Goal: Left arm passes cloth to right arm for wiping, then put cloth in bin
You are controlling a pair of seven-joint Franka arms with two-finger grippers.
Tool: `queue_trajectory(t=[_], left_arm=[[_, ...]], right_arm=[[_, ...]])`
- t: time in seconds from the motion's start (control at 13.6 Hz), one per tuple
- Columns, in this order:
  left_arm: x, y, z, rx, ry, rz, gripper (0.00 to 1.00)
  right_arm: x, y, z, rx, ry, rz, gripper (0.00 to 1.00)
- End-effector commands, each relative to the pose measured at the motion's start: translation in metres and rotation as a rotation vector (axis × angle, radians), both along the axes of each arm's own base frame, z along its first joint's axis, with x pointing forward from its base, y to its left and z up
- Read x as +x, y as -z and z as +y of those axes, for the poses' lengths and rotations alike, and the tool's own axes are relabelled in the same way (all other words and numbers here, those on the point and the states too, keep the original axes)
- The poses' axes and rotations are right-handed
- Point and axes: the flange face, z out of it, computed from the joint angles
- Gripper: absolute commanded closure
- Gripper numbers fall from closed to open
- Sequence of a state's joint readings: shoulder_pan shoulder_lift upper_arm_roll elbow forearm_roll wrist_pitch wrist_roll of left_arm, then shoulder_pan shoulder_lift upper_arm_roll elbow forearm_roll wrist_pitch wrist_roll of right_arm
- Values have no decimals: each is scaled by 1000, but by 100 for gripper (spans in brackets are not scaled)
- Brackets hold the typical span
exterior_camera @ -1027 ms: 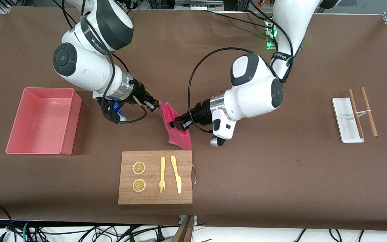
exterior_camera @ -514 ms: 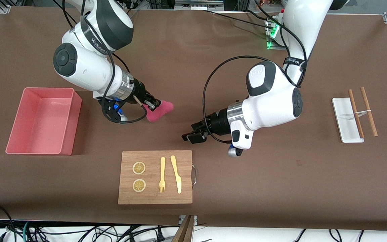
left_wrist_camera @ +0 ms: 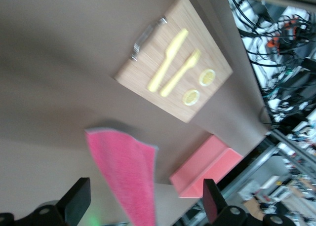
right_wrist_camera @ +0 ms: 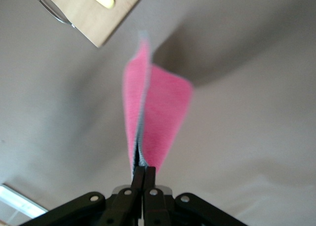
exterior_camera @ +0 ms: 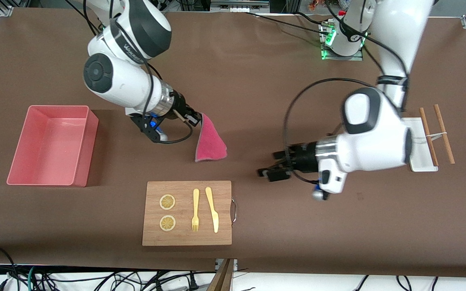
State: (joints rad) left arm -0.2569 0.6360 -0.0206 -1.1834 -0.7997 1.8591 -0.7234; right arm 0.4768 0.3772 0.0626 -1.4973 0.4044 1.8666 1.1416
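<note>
The magenta-pink cloth (exterior_camera: 210, 141) hangs from my right gripper (exterior_camera: 195, 119), which is shut on its top corner. It hangs over the bare table, between the bin and my left gripper. In the right wrist view the cloth (right_wrist_camera: 158, 112) drops straight from the right gripper (right_wrist_camera: 143, 174), whose fingers are pressed together. My left gripper (exterior_camera: 270, 163) stands open and empty, apart from the cloth, over the table toward the left arm's end. In the left wrist view the left gripper (left_wrist_camera: 143, 208) has its fingers wide apart, with the cloth (left_wrist_camera: 123, 171) farther off. The salmon-pink bin (exterior_camera: 91, 137) sits empty at the right arm's end.
A wooden board (exterior_camera: 184, 238) with a yellow fork (exterior_camera: 195, 210), a knife (exterior_camera: 212, 209) and two lemon slices lies nearer the front camera than the cloth. A white tray (exterior_camera: 417, 155) and brown chopsticks (exterior_camera: 443, 133) lie at the left arm's end.
My left gripper opened, let go of the cloth and drew back toward the left arm's end. The right gripper kept its grip; the cloth swung and now hangs from it alone.
</note>
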Motion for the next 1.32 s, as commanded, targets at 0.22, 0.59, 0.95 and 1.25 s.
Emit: queue_trajectory(t=[0.22, 0.59, 0.95, 1.25], left_arm=[[-44, -52, 141, 186, 262, -41, 0], [-147, -73, 171, 484, 417, -118, 0], [-184, -77, 159, 766, 541, -236, 0], [-166, -103, 165, 867, 618, -383, 0]], right_arm=[[-23, 84, 49, -64, -74, 118, 100], [11, 136, 2, -122, -215, 83, 100], [60, 156, -103, -102, -322, 44, 100], [82, 160, -196, -59, -422, 50, 100]])
